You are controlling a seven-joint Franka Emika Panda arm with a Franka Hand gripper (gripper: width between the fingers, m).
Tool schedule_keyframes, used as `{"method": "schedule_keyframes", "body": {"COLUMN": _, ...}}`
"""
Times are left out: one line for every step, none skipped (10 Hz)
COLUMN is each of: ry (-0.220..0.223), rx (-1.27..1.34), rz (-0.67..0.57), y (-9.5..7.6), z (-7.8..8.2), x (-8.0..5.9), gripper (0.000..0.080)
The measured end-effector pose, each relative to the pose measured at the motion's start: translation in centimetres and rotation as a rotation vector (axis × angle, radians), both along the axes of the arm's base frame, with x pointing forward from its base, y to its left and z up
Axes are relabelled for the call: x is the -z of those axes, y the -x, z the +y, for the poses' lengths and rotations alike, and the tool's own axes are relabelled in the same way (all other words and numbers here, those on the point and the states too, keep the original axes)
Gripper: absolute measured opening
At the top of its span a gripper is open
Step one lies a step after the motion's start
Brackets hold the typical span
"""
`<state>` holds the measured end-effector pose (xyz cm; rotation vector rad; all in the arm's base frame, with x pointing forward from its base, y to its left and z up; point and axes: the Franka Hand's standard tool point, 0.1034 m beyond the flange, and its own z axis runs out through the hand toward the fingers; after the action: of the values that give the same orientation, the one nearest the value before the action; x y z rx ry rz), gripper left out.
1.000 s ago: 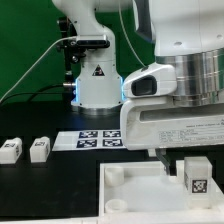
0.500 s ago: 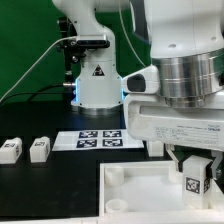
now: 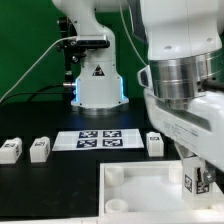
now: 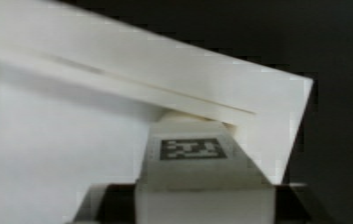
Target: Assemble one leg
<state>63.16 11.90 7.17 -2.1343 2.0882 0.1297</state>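
White plastic is what nearly everything here is made of: the leg (image 3: 195, 181) is a small white block with a black-and-white tag on its face, and the hand (image 3: 197, 178) is clenched around it, one finger on each side, as the wrist view (image 4: 192, 160) shows most clearly. The leg stands upright between the fingers, its long axis vertical, so it lies directly under the hand and points down toward the large white panel (image 3: 140, 185). In the exterior view it stands on the panel in the corner on that view's right; I cannot tell how far its lower end already sits in the socket, because the hand covers that place. I judge that the coming move depends on this one relation: the leg must stay vertical and be turned in the socket where it already stands. Other small blocks rest on the black counter (image 3: 30, 125): two (image 3: 11, 150) (image 3: 40, 149) toward the exterior view's left and one (image 3: 155, 142) just beside the marker board (image 3: 100, 137), all well apart from the hand. The counter around the panel seems open, with a green wall behind and the arm's base (image 3: 98, 80) in the middle.
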Motion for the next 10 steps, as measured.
{"method": "schedule_keyframes", "body": {"ry": -0.023, "rx": 0.12, "rz": 0.008, "y": 0.0, "z": -0.01, "x": 0.01, "gripper": 0.0296}}
{"method": "schedule_keyframes", "body": {"ry": -0.032, "rx": 0.204, "rz": 0.018, "y": -0.06, "z": 0.01, "x": -0.01, "gripper": 0.0296}}
{"method": "schedule_keyframes", "body": {"ry": -0.036, "rx": 0.276, "rz": 0.03, "y": -0.11, "z": 0.02, "x": -0.07, "gripper": 0.0296}}
{"method": "schedule_keyframes", "body": {"ry": -0.036, "rx": 0.302, "rz": 0.034, "y": -0.14, "z": 0.03, "x": -0.1, "gripper": 0.0296}}
{"method": "schedule_keyframes", "body": {"ry": -0.035, "rx": 0.298, "rz": 0.033, "y": -0.13, "z": 0.0, "x": -0.08, "gripper": 0.0296}}
{"method": "schedule_keyframes", "body": {"ry": -0.035, "rx": 0.296, "rz": 0.035, "y": -0.06, "z": 0.04, "x": 0.0, "gripper": 0.0395}}
{"method": "schedule_keyframes", "body": {"ry": -0.035, "rx": 0.296, "rz": 0.035, "y": -0.06, "z": 0.06, "x": 0.0, "gripper": 0.0395}}
{"method": "schedule_keyframes", "body": {"ry": -0.035, "rx": 0.295, "rz": 0.035, "y": -0.05, "z": 0.08, "x": 0.0, "gripper": 0.0571}}
{"method": "schedule_keyframes", "body": {"ry": -0.035, "rx": 0.294, "rz": 0.034, "y": -0.04, "z": 0.12, "x": 0.01, "gripper": 0.0633}}
{"method": "schedule_keyframes", "body": {"ry": -0.035, "rx": 0.292, "rz": 0.025, "y": -0.06, "z": 0.26, "x": -0.18, "gripper": 0.0645}}
